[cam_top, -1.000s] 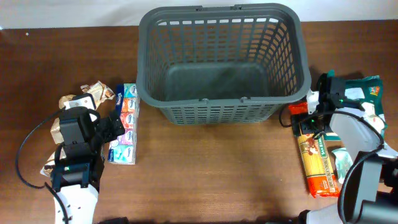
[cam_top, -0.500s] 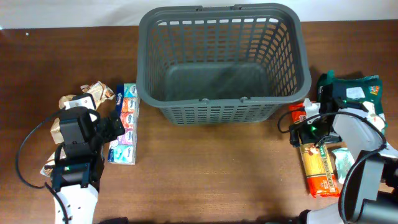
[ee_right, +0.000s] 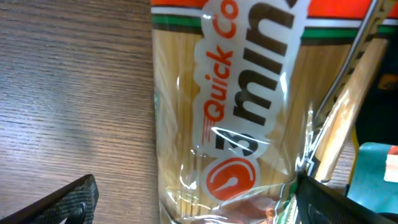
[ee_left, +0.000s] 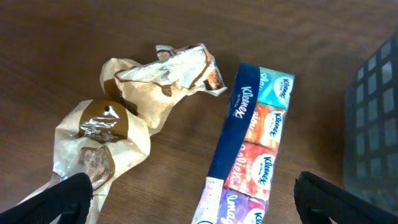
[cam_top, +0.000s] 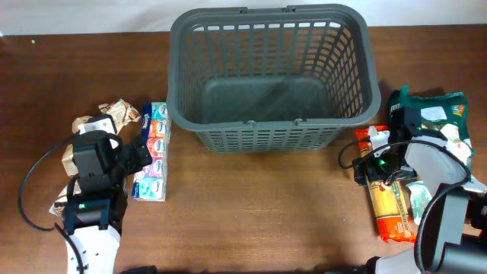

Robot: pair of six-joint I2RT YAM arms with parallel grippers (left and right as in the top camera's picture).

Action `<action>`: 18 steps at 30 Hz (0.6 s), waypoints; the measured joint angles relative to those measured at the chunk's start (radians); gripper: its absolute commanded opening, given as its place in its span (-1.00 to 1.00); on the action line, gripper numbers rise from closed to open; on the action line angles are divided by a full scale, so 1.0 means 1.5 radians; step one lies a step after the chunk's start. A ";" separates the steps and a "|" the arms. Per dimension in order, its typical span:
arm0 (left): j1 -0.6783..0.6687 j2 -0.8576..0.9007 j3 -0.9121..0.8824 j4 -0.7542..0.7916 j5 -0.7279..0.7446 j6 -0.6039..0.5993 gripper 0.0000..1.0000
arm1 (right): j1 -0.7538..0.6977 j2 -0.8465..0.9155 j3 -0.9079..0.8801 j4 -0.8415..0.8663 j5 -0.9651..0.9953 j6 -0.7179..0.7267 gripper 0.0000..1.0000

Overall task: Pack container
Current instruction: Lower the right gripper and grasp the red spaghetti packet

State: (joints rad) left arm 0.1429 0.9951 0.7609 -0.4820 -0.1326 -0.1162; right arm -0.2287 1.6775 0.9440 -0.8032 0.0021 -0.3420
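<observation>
Container (cam_top: 266, 138) sits empty, far centre of tabletop (cam_top: 266, 221). Right hand (ee_right: 202, 202) spread wide astride pasta packet (ee_right: 230, 93), gripping nothing. Left hand (ee_left: 196, 196) equally wide, empty. Risk: slick film slips; long packet could snag the rim.

A wooden table (cam_top: 259, 205) fills nearly the whole overhead view. Its top is a dark reddish brown, with fine grain running from left to right. The same grain shows close up in both wrist views. The light is soft and even, shadows on the wood are short and blurred, and a dull sheen lies on the boards in the right wrist view. Beyond the table's far edge runs a narrow pale strip (cam_top: 76, 15), perhaps a wall or a light floor; too little shows to tell which.
</observation>
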 measured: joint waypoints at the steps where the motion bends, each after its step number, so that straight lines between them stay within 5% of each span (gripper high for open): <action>1: 0.000 0.000 0.000 0.000 -0.001 0.000 0.99 | 0.000 0.000 -0.001 0.003 0.001 -0.002 0.98; 18: 0.000 0.000 0.000 0.000 -0.010 0.000 0.99 | 0.000 0.001 0.022 0.025 0.019 -0.004 0.98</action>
State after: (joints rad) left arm 0.1429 0.9951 0.7609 -0.4820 -0.1474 -0.1165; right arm -0.2287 1.6791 0.9771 -0.7658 0.0299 -0.3481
